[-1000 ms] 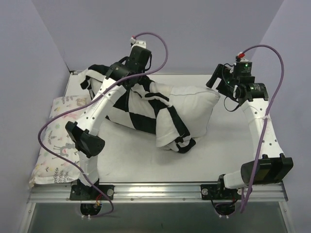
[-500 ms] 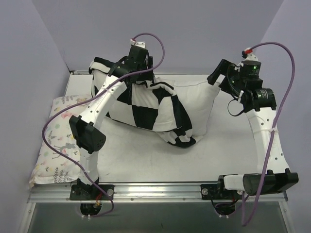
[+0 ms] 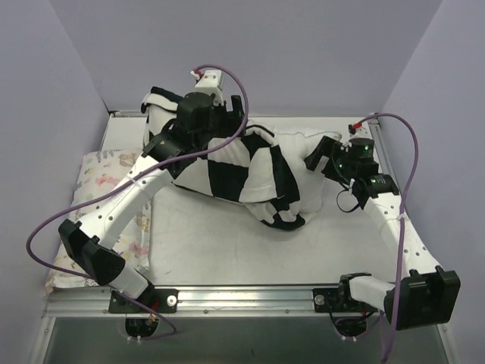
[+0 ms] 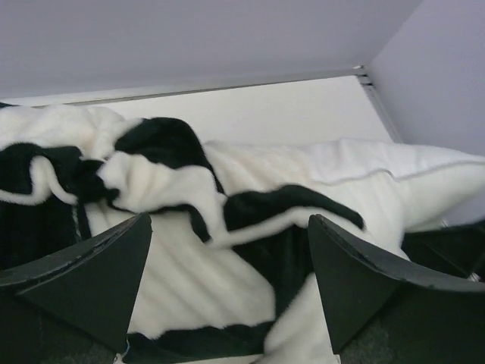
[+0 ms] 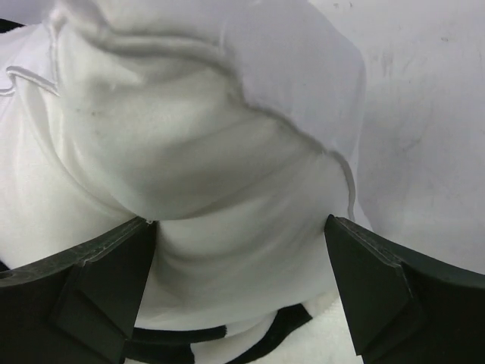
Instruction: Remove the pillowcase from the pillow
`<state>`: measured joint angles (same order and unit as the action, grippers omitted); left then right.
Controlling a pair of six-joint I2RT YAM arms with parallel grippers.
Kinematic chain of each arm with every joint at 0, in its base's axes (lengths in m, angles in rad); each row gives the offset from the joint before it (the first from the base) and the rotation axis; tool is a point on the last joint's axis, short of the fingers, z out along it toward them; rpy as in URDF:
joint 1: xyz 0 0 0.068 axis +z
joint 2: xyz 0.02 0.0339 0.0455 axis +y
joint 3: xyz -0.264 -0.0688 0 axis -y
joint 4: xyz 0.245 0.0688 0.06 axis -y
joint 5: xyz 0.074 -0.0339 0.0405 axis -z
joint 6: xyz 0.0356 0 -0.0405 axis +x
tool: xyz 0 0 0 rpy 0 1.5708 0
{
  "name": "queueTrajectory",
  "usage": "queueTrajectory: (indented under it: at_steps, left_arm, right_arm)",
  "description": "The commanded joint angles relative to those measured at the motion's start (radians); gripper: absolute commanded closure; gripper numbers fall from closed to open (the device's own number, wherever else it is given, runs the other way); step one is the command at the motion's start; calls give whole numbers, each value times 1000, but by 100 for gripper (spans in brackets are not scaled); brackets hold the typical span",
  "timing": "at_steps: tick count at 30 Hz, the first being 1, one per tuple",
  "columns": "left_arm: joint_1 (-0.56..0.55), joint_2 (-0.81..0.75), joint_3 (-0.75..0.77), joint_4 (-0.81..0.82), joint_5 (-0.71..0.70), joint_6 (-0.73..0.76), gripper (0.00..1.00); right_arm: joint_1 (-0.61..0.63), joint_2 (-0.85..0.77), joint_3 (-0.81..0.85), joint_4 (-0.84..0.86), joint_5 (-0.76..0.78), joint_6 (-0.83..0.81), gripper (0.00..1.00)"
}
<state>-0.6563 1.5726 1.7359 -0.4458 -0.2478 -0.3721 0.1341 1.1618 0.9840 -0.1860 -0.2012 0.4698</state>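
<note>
Left tool [image 4: 227, 220] hangs wide open over the bunched checkerboard pillowcase [image 3: 227, 171], mid-tabletop [image 3: 212, 250]; right tool [image 5: 239, 221], equally wide, straddles the bare corner of the white pillow [image 5: 189, 136]. Ideally it pinches pillow only while the left gathers cloth and pulls away.

Even, bright overhead light, soft shadows under the pillow [image 3: 303, 155], wrist views sharp, dark fingers [image 4: 91, 277] slightly blurred at 6 o'clock

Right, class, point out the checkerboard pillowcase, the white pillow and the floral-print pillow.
checkerboard pillowcase [image 3: 227, 168]: top external view, on its checkered middle.
white pillow [image 5: 204, 152]: right wrist view, on its bare, bunched end.
floral-print pillow [image 3: 102, 165]: top external view, on its uncovered far part.
</note>
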Motion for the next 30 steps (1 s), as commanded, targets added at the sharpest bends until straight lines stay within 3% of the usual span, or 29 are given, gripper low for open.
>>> queueTrajectory:
  at_steps: [1,3,4,6,7,10,15,18,20,23,24,26,28,30]
  left_arm:
    - [-75,-77,-136,182,33,24,7]
    - [-115,-103,-205,223,22,19,7]
    - [-164,-123,-267,231,1,18,7]
    - [-207,-137,-350,277,-36,10,7]
    - [-224,-143,-422,295,-39,-10,7]
    - [-285,-114,-522,383,-33,-31,7]
    - [-370,25,-501,476,-45,-28,3]
    - [-371,122,-428,447,-109,-25,2]
    - [-371,165,-379,336,-174,-31,4]
    - [-361,205,-303,161,-345,-91,40]
    - [-344,184,-323,142,-373,-118,66]
    - [-315,147,-355,99,-433,-151,86]
    - [-235,87,-399,59,-453,-198,100]
    - [-157,28,-430,9,-478,-235,100]
  right_arm:
    - [18,56,-45,66,-38,-10,3]
    - [19,87,-45,72,-30,-2,10]
    - [19,94,-42,82,-29,0,24]
    - [19,114,-35,83,-23,6,41]
    - [19,121,-28,83,-20,9,55]
    - [19,144,4,71,-12,9,74]
    - [21,179,73,34,14,6,85]
    - [18,199,123,-16,43,-10,92]
    - [18,210,145,-43,60,-17,96]
    - [2,219,180,-89,92,-20,100]
    - [-14,219,185,-98,92,-11,100]
    - [-31,220,200,-104,89,-2,100]
    - [-54,220,208,-118,88,9,100]
    - [-71,216,223,-128,86,13,100]
